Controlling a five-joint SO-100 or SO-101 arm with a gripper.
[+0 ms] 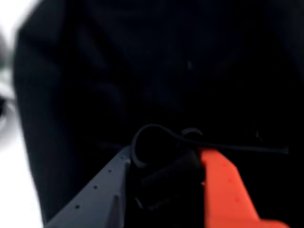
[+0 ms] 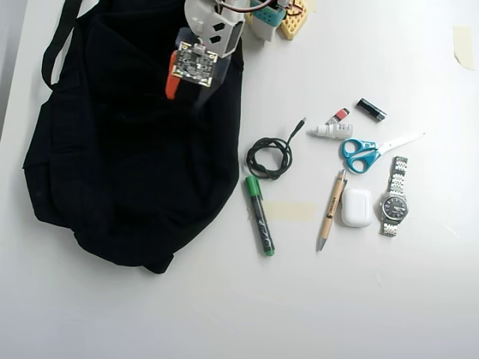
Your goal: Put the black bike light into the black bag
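The black bag [image 2: 127, 157] lies on the left of the white table in the overhead view, its strap [image 2: 60, 37] running to the top left. It fills the wrist view [image 1: 142, 61]. My gripper [image 1: 166, 166] has a grey finger [image 1: 102, 190] and an orange finger [image 1: 225, 185]. It is shut on the black bike light [image 1: 168, 178], a small black lump whose thin strap [image 1: 152, 135] loops up and trails right. In the overhead view the gripper [image 2: 179, 86] hangs over the bag's upper part; the light is hidden under the arm there.
Right of the bag lie a coiled black cable [image 2: 271, 155], a green marker [image 2: 260, 215], a wooden pen [image 2: 331, 208], a white earbud case [image 2: 357, 207], a watch [image 2: 394, 198], blue scissors [image 2: 370, 152], a small bottle [image 2: 331, 129] and a short black cylinder [image 2: 370, 110].
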